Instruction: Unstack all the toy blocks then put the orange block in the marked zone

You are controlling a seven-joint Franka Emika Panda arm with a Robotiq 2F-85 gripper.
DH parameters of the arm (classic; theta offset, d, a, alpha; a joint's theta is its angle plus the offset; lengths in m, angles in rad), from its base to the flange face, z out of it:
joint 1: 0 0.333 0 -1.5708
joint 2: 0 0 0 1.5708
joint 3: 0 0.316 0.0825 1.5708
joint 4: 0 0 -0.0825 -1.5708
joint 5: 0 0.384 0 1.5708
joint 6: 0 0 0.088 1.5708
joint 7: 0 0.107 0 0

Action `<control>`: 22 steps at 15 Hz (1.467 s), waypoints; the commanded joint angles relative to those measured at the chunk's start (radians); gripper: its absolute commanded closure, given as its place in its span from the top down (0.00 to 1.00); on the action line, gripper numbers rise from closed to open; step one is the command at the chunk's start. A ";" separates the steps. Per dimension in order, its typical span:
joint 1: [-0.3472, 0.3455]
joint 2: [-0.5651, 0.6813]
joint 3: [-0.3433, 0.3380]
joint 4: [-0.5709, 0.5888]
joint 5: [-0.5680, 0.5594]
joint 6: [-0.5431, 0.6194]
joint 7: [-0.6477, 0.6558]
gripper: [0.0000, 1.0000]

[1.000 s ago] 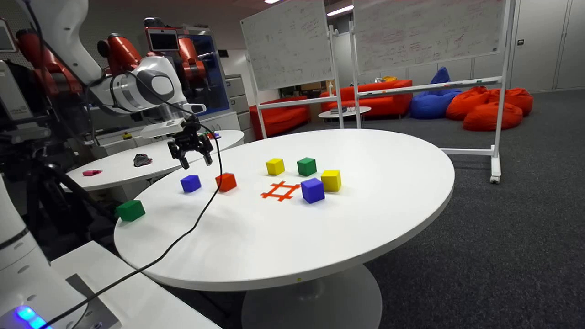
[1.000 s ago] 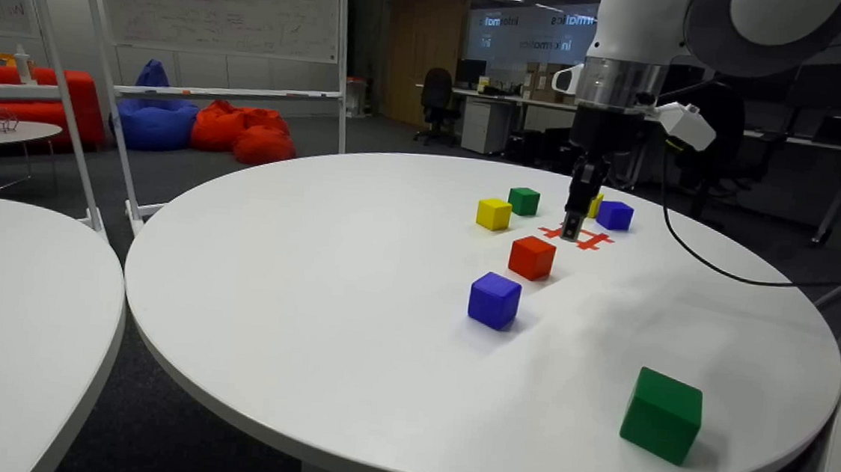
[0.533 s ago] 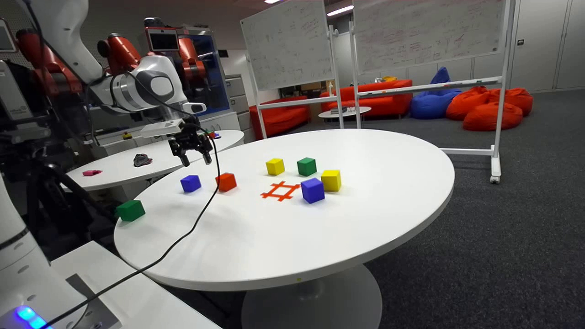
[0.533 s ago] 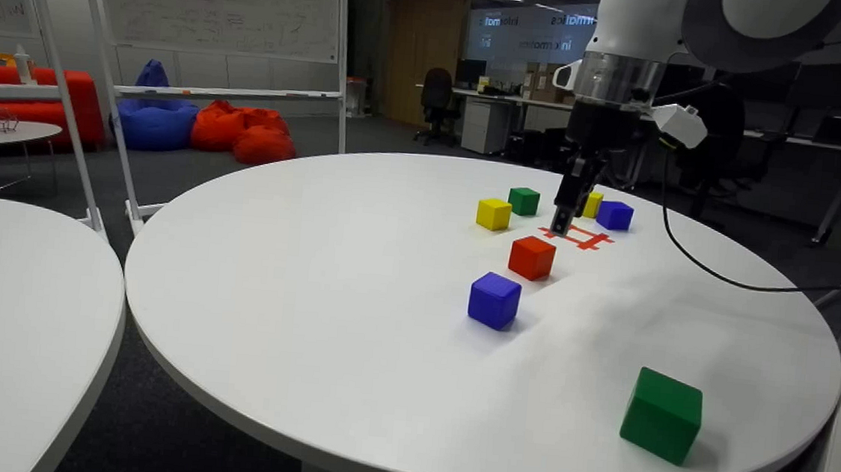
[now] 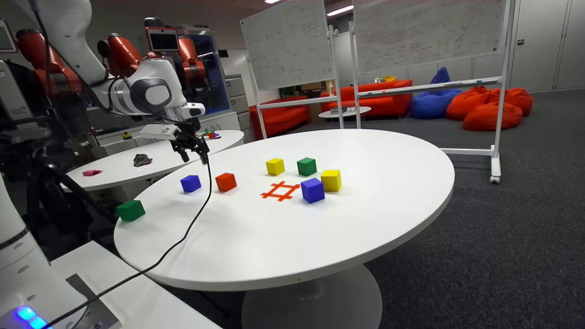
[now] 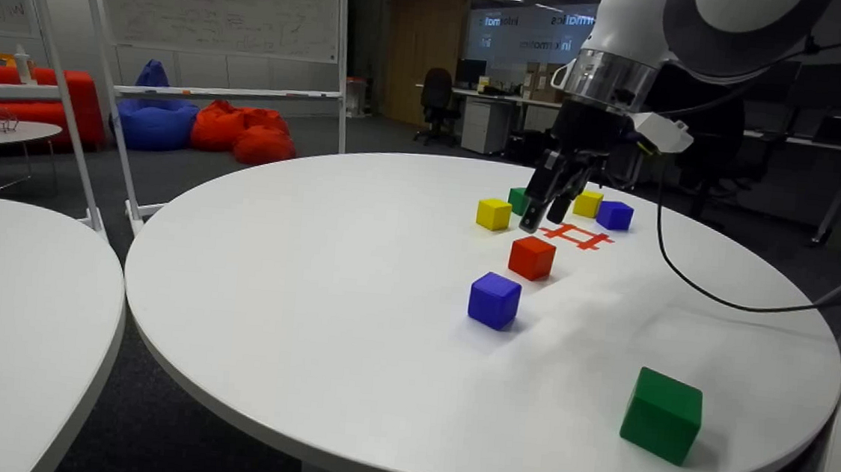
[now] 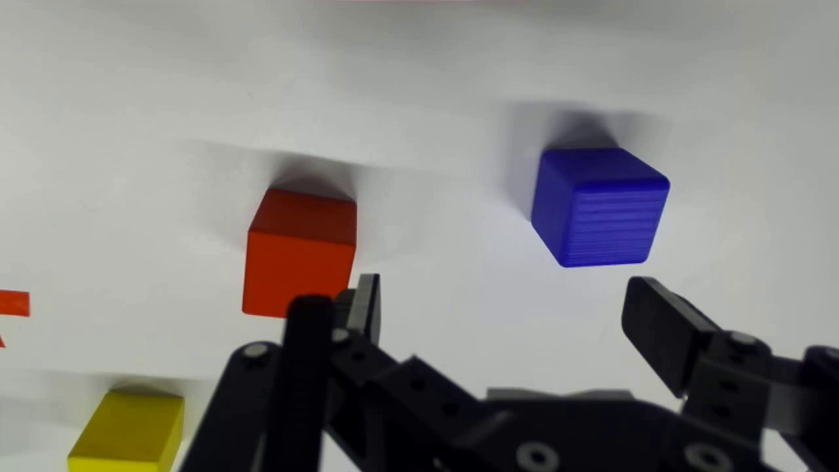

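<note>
though aslant, hand (image 5: 194, 160) agape above the round white table (image 5: 274, 242)

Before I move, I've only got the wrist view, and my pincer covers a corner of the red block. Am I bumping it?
Observer: No. In both exterior views the pincer hangs above the table, with a gap between it and that red-orange block.
Operator: Phew! And those red lines poking in at my left edge, is there a block by them that I can't see?
Observer: Yes, a second blue block, outside your view, sits beside the marked zone.
</note>
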 commanded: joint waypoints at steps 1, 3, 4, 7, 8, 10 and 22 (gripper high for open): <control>-0.007 0.001 0.008 0.001 -0.006 -0.003 0.001 1.00; -0.007 0.005 0.009 0.002 -0.008 -0.003 0.001 1.00; -0.012 0.007 0.014 0.003 0.024 0.007 0.002 1.00; -0.013 0.001 0.005 -0.004 0.050 0.029 0.055 1.00; -0.014 0.000 0.001 -0.007 0.049 0.033 0.077 1.00; -0.014 -0.004 -0.007 -0.010 0.038 0.034 0.111 1.00; -0.068 -0.039 -0.060 -0.036 0.093 0.038 0.186 1.00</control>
